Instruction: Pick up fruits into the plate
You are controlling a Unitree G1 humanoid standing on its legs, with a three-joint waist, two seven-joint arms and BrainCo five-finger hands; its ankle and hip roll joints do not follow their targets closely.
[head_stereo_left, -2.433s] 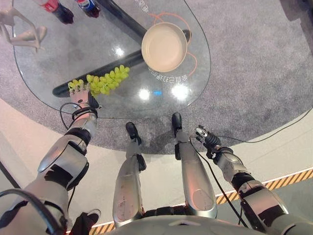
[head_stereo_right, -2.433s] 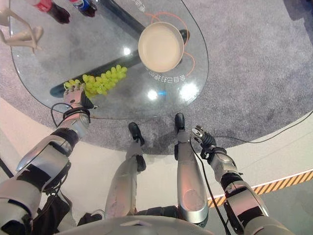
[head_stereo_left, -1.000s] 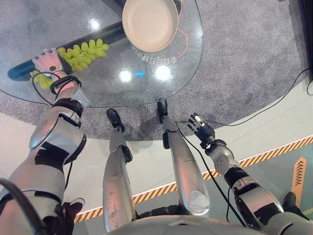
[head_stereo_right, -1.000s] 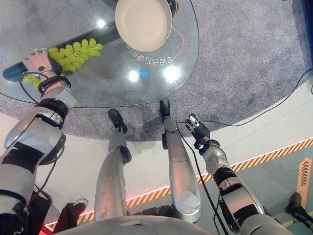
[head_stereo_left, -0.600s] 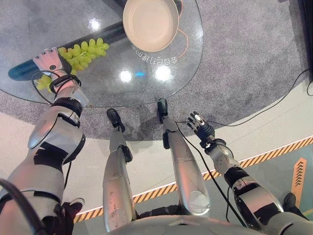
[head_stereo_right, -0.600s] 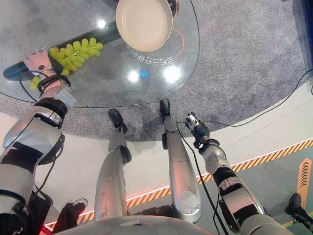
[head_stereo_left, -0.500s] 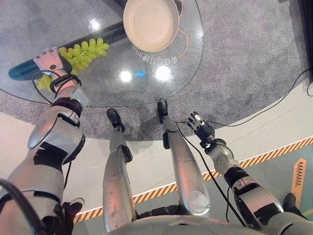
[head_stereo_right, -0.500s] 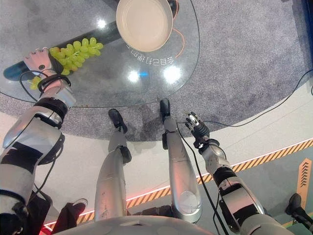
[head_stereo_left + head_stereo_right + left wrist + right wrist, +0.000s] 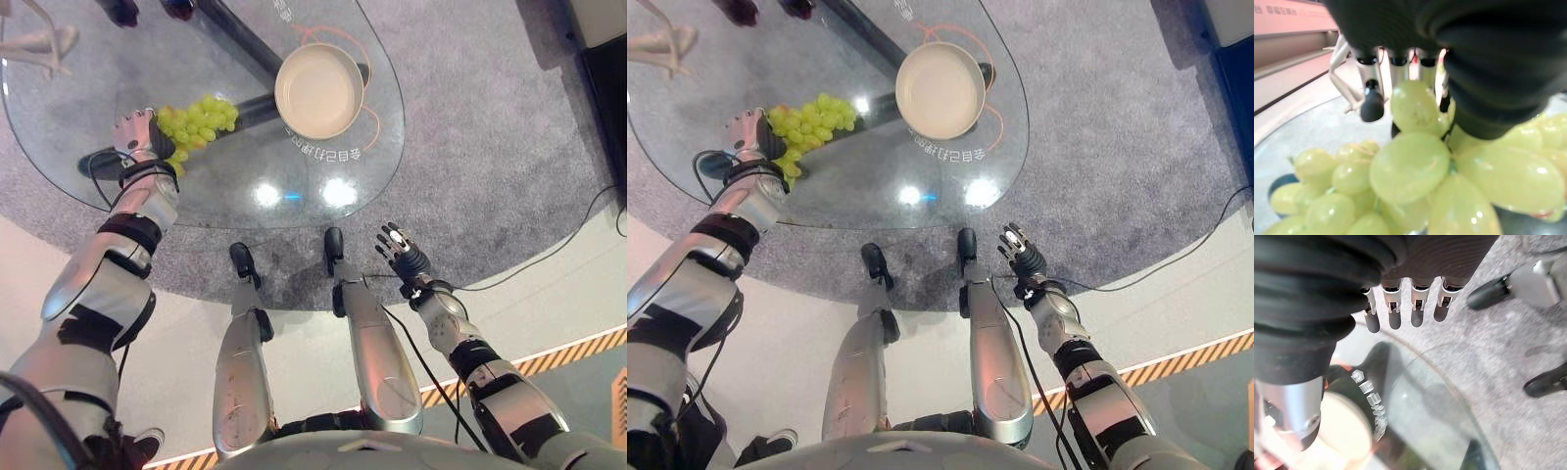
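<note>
Left eye view, grapes [image 9: 196, 119] lengthwise toward plate [image 9: 319, 91], left hand [image 9: 135, 134] at near end

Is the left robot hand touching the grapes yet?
Touching. In the left wrist view the grapes press up against the left robot hand, with no gap below its dark cover. The eye views show the hand over the bunch's end.

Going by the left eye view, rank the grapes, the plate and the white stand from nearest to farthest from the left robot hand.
Measured from the left robot hand:
1. Grapes: right against the hand, on the glass table's left part.
2. White stand: at the table's far left corner.
3. Plate: across the table towards the robot's right.

The stand and plate are not far apart in rank.
</note>
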